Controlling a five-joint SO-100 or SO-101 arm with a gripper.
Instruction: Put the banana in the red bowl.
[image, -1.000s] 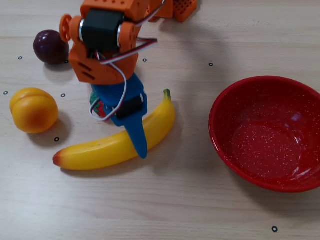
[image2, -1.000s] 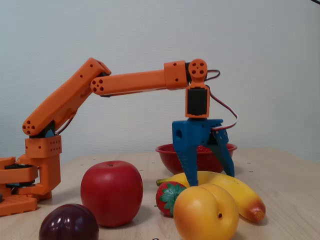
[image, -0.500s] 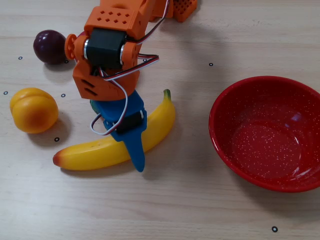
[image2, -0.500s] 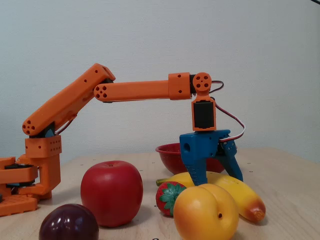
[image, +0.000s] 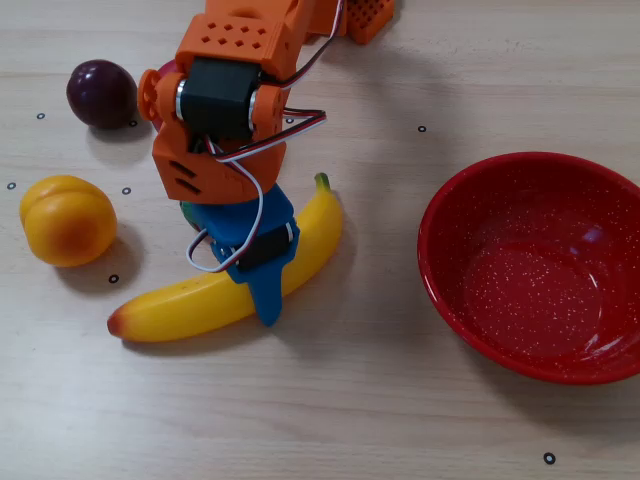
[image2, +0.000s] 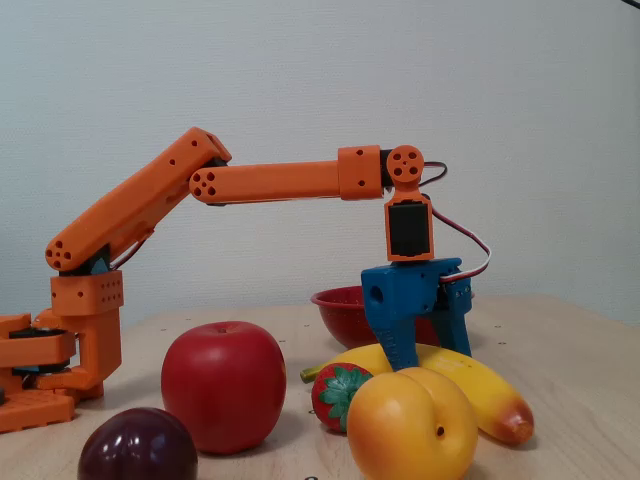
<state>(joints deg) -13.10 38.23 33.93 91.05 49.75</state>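
The yellow banana (image: 180, 305) lies on the wooden table left of centre, its green stem pointing up-right and its orange-red end at the lower left. My blue gripper (image: 256, 286) stands straight down over the banana's middle. One finger is on the near side and the other is hidden under the gripper body. From the side, the fingers (image2: 405, 350) press against the banana (image2: 480, 385) from both flanks, so the gripper (image2: 430, 355) is shut on it. The banana still rests on the table. The red bowl (image: 447, 250) sits empty at the right, behind the gripper in the side view (image2: 345, 315).
A peach (image: 66, 220) lies left of the banana and a dark plum (image: 100, 92) sits at the upper left. A red apple (image2: 223, 385) and a strawberry (image2: 335, 395) stand close to the gripper. The arm's orange base (image2: 60, 350) is at the left.
The gripper dropped onto the banana and its fingers closed in from a wide straddle. The banana's stem end shifted slightly up and left.
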